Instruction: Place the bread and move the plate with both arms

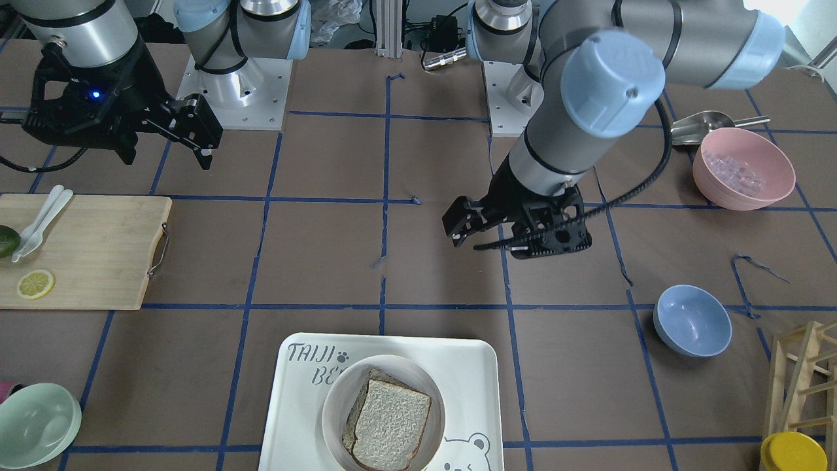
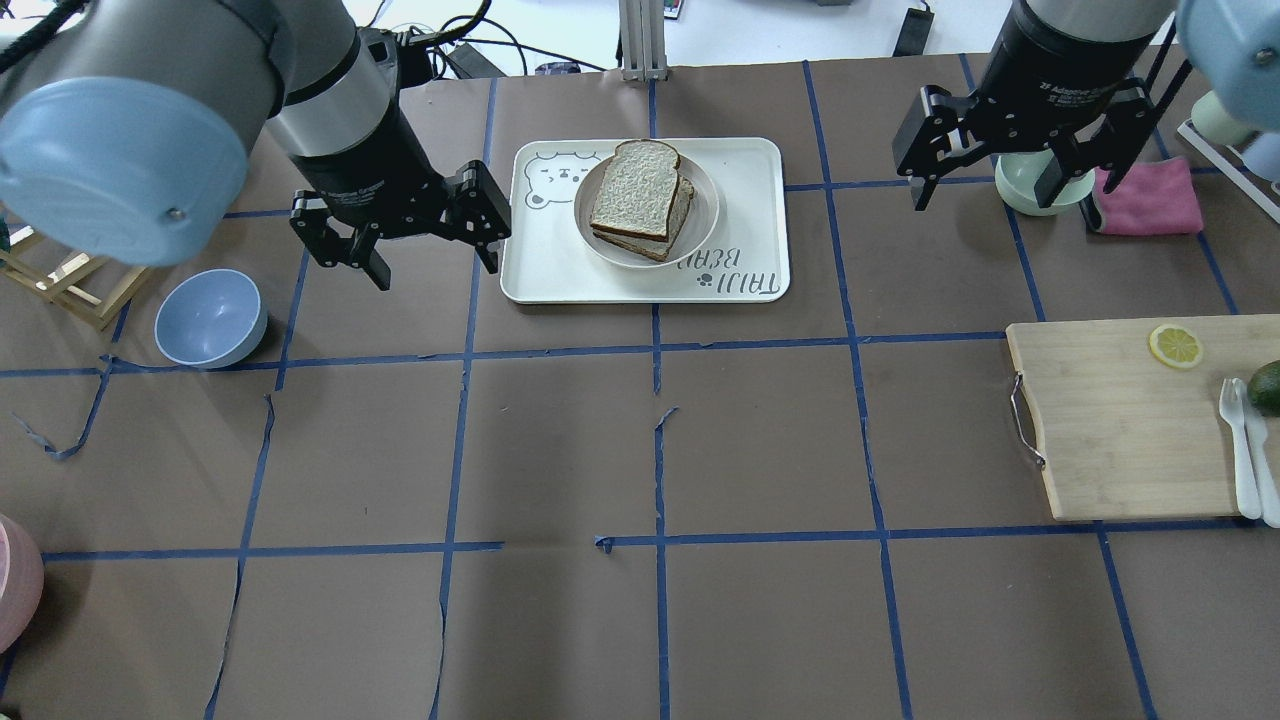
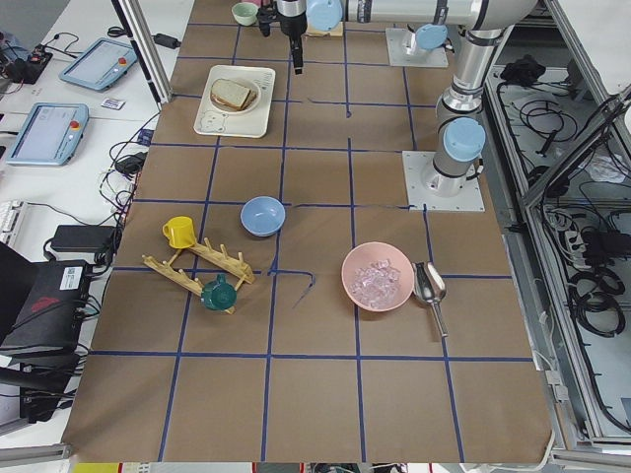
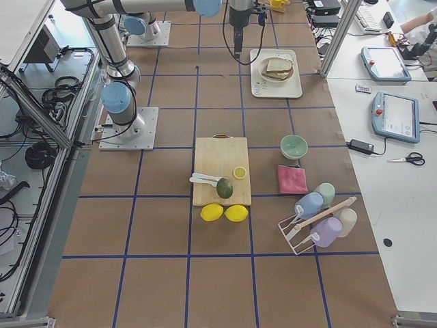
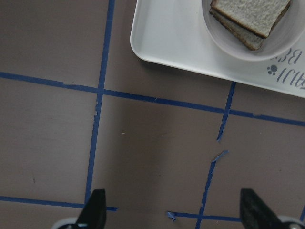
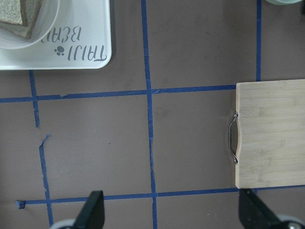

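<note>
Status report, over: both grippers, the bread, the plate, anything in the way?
Left gripper, right gripper: jaws open, empty, one each side of tray. Bread atop another slice on plate, plate on tray. Nothing seen in the way.

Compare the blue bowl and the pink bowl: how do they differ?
The blue bowl is empty; the pink bowl holds clear cube-like pieces. The blue bowl looks smaller than the pink bowl. A metal scoop lies beside the pink bowl, none beside the blue one. Both stand upright.
</note>
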Motion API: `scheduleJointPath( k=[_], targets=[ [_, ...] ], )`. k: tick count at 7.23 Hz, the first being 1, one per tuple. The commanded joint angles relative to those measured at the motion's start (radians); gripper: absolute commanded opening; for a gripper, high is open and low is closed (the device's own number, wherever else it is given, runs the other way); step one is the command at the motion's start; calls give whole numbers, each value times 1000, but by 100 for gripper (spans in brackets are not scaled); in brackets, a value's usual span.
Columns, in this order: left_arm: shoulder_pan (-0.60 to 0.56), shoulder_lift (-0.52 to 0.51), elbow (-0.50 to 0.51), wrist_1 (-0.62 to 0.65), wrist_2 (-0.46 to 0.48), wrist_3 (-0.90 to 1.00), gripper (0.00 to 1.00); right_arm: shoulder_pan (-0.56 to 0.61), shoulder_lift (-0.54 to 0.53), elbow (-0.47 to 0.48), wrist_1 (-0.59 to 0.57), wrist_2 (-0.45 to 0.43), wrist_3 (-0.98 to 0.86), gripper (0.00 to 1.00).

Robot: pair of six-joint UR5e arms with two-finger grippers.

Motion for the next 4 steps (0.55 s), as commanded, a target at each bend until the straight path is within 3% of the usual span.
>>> scheduleJointPath(
  k=[1,4],
  targets=[
    [10,58,-33,42,55,54,100,1,-9,5,1,0,-6,100],
    [24,58,2,31,57,56,100,53,-7,9,-2,-3,0,100]
  ],
)
